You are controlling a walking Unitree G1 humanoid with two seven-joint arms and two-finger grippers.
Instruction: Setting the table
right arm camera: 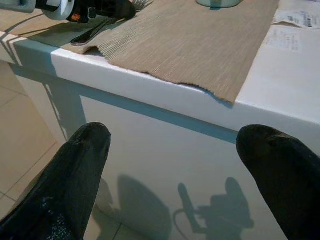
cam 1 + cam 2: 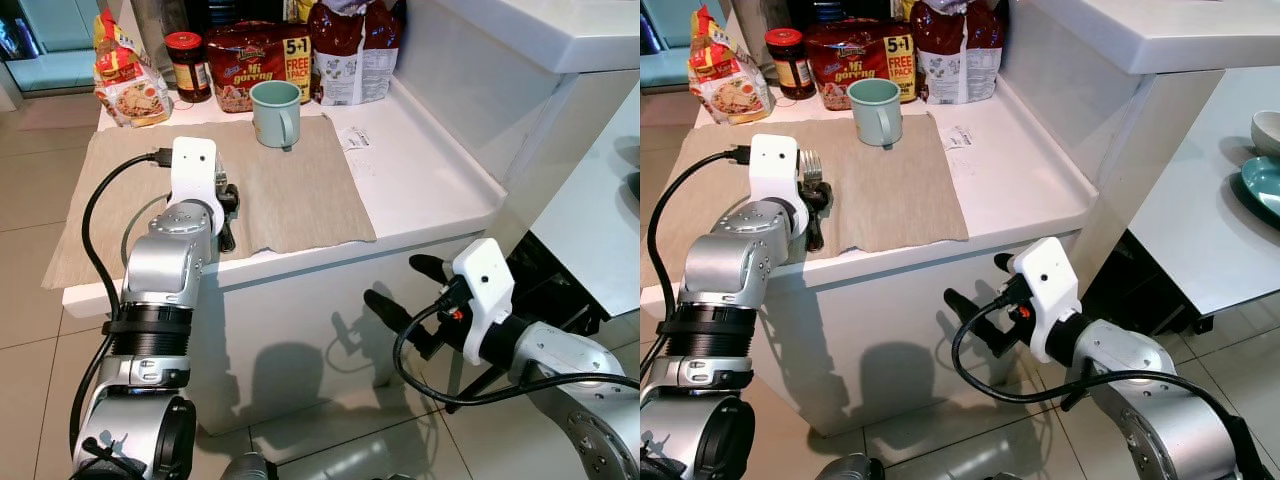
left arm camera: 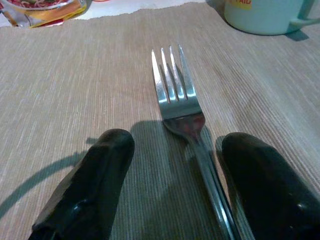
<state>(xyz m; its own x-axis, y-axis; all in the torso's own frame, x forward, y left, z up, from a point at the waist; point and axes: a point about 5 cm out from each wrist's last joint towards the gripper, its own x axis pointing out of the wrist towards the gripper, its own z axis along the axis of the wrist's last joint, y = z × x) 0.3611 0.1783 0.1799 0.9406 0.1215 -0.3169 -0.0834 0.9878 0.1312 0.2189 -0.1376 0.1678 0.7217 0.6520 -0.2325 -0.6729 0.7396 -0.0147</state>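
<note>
I see the left gripper [image 3: 172, 185] spread astride the fork [image 3: 180, 100] on the mat [image 2: 290, 190]; the right gripper [image 1: 175, 175] hangs spread in front of the counter [image 2: 430, 180].

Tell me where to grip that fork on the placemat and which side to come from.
Grip the fork by its slim handle, just behind the neck, coming down from above. It lies flat on the woven placemat with tines pointing toward the back of the counter, so the jaws should straddle the handle crosswise. The left gripper already sits open on either side of it.
</note>
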